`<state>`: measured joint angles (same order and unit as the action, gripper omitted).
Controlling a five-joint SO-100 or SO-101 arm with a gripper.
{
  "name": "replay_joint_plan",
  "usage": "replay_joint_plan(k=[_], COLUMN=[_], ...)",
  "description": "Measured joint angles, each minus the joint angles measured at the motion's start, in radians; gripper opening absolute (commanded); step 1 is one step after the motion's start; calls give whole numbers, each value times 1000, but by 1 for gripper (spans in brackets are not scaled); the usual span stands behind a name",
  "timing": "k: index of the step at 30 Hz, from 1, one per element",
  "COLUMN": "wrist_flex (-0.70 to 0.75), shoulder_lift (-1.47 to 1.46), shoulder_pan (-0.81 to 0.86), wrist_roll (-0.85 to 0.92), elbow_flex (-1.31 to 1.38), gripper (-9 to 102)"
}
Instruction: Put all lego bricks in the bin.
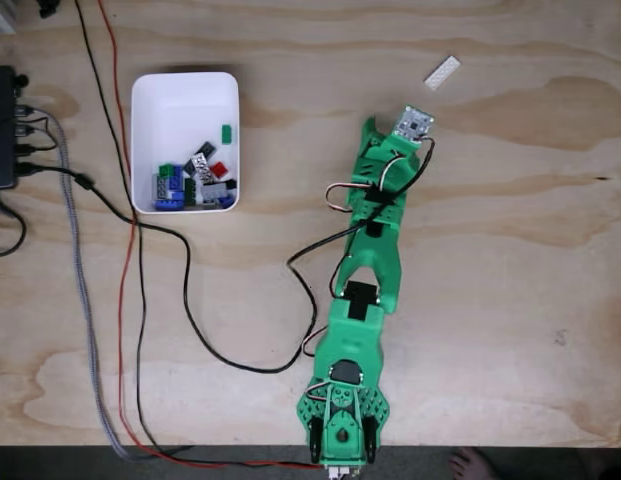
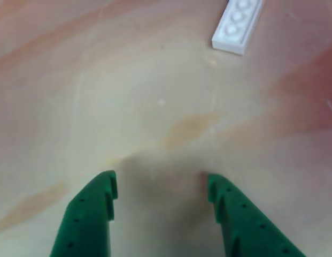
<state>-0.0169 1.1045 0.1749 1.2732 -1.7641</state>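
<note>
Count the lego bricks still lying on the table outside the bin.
1: a white lego plate on the bare wood, ahead of the open gripper, far right of the bin in the fixed view.

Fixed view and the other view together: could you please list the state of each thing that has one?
Gripper: open, empty, above bare wood.
White plate: loose on the table, flat, studs up, apart from the gripper.
Bin: upright, partly filled.
Bricks: piled at the bin's near end in the fixed view.
Arm: stretched toward the white plate.
</note>
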Motion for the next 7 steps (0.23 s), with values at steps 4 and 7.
replay_joint_plan(k=[4,7], wrist_flex=[-8,14], shoulder_lift=[-135,-255], shoulder_pan=[6,6], wrist_roll=[48,77], elbow_flex=[164,328], gripper=[17,17])
